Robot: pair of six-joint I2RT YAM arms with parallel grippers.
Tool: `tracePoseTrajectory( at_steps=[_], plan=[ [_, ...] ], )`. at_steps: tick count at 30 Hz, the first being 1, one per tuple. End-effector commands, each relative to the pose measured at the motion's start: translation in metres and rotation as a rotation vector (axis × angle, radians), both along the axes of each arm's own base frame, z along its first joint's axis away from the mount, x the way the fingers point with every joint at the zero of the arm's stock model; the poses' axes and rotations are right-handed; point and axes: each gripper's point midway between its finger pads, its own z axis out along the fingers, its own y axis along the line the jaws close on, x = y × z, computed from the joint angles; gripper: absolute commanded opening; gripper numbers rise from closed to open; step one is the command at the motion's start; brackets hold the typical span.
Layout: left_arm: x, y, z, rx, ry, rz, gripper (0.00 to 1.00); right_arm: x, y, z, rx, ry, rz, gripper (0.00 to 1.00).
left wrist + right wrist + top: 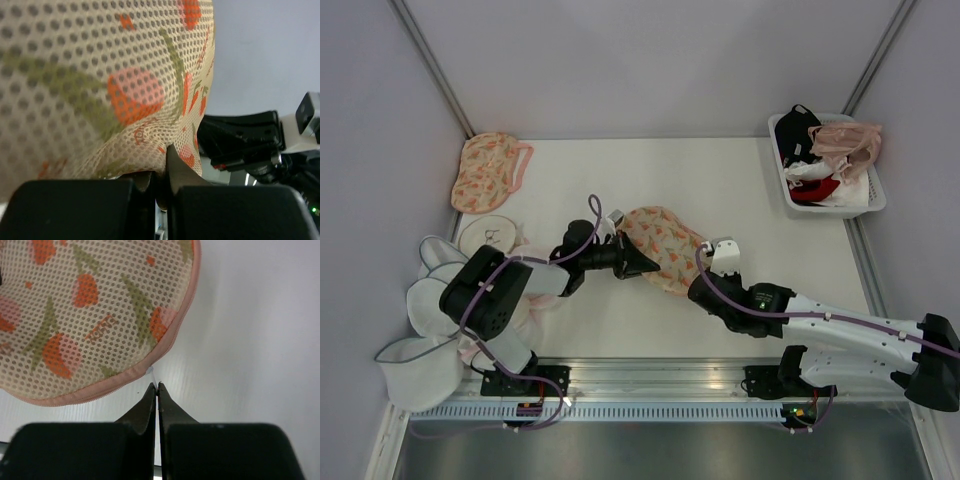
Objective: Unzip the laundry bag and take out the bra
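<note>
The laundry bag [668,240], peach mesh with a red-green floral print and pink zip trim, is held up above the middle of the table. My left gripper [648,264] is shut on the fabric at its left edge; the bag fills the left wrist view [100,85] and is pinched between my fingertips [162,167]. My right gripper [698,276] is at the bag's near right rim. In the right wrist view it [157,386] is shut on a small clear zip pull [151,372] hanging from the pink trim [165,347]. The zip looks closed. The bra is hidden.
A second floral pouch [486,170] lies at the back left. White round mesh bags [430,310] are piled at the left beside the left arm. A white basket [872,200] at the back right holds black, pink and red garments.
</note>
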Motion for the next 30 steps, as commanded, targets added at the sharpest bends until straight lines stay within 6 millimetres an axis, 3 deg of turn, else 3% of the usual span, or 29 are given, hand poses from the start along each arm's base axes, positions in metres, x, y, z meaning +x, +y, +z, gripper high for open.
tracePoseTrajectory(
  at_steps=[1,5,8,10,12,13,14,19,21,22,24,25,26,28,29,30],
  plan=[
    [-0.029,-0.004,0.030,-0.017,-0.232,-0.313,0.02,0.011,-0.033,0.017,-0.104,-0.081,-0.116,0.00],
    [-0.036,-0.002,0.025,0.035,-0.262,-0.429,0.02,0.011,-0.032,0.023,-0.092,-0.090,-0.115,0.00],
    [-0.026,-0.001,0.010,0.134,-0.261,-0.420,0.02,0.011,-0.030,0.028,-0.066,-0.096,-0.103,0.00],
    [-0.009,-0.001,-0.001,0.217,-0.253,-0.350,0.02,0.010,-0.027,0.030,-0.045,-0.092,-0.087,0.00],
    [0.008,-0.001,-0.008,0.279,-0.251,-0.272,0.21,0.009,-0.023,0.032,-0.019,-0.092,-0.077,0.01],
    [0.014,-0.002,-0.009,0.290,-0.236,-0.240,0.45,0.008,-0.022,0.030,-0.014,-0.084,-0.067,0.01],
    [0.021,-0.003,-0.009,0.297,-0.246,-0.208,0.54,0.007,-0.021,0.029,-0.007,-0.080,-0.061,0.00],
    [0.038,0.001,-0.015,0.339,-0.202,-0.070,0.74,0.004,-0.011,0.022,0.045,-0.064,-0.028,0.00],
    [0.044,0.010,-0.018,0.386,-0.189,0.007,0.75,0.003,-0.005,0.018,0.061,-0.050,-0.013,0.00],
    [0.038,0.016,-0.025,0.399,-0.136,0.046,0.75,0.002,-0.004,0.013,0.056,-0.042,-0.010,0.00],
    [0.036,0.025,-0.010,0.387,-0.117,0.147,0.75,-0.001,0.004,0.007,0.075,-0.018,0.009,0.00],
    [0.023,0.035,-0.022,0.404,-0.068,0.174,0.75,-0.002,0.007,0.003,0.080,-0.003,0.022,0.00],
    [0.018,0.041,-0.022,0.405,-0.051,0.219,0.75,-0.004,0.012,-0.001,0.087,0.013,0.045,0.00],
    [-0.007,0.058,-0.014,0.344,-0.012,0.299,0.75,-0.016,0.040,-0.008,0.175,0.074,0.157,0.00],
    [-0.011,0.066,-0.010,0.332,-0.013,0.345,0.75,-0.015,0.064,0.001,0.261,0.054,0.236,0.00],
    [-0.027,0.077,-0.008,0.306,0.011,0.379,0.76,-0.037,0.084,-0.007,0.335,0.141,0.361,0.00]
  ],
)
